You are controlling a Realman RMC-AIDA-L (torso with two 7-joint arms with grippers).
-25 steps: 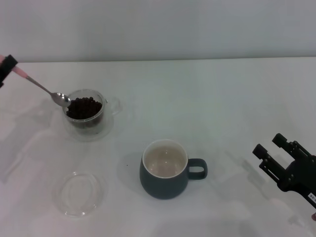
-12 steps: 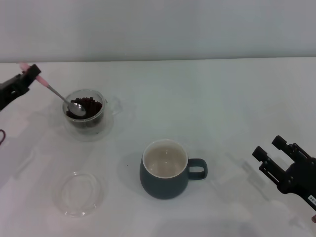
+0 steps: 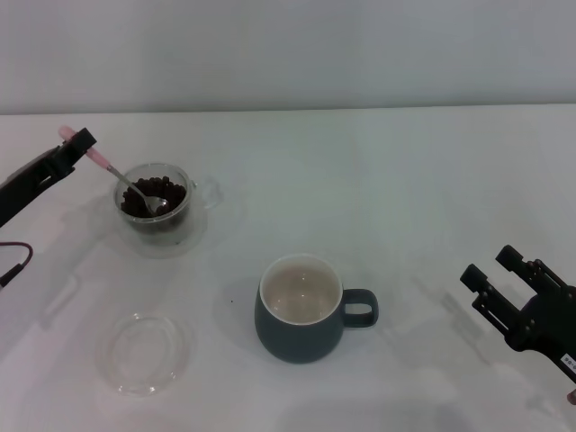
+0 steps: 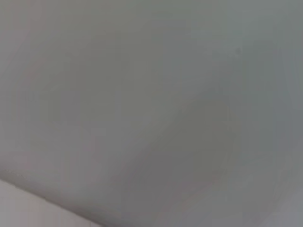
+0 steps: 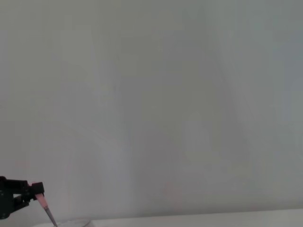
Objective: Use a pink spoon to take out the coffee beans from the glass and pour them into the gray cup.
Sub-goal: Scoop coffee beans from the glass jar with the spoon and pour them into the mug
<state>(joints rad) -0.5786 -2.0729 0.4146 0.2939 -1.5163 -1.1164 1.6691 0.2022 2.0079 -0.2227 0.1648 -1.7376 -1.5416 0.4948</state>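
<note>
The left gripper [image 3: 79,147] is at the table's left edge, closed on the pink end of the spoon [image 3: 126,180], which slants down from it into the glass [image 3: 155,200]. The spoon's metal bowl rests in view on the coffee beans [image 3: 171,193] that fill the glass, toward the side nearer the robot. The glass stands on the white table [image 3: 378,180] at its far left, with its clear handle pointing right. From the right wrist view the same gripper [image 5: 33,190] shows far off, pinching the pink handle [image 5: 42,201]. Nearer the robot and to the right of the glass stands the gray cup [image 3: 302,309], upright, its cream inside bare, its loop handle to the right. A flat clear saucer [image 3: 144,352] lies to the cup's left, apart from it. The right gripper [image 3: 504,281] hovers at the lower right, well away from the cup, fingers spread and holding nothing.
</note>
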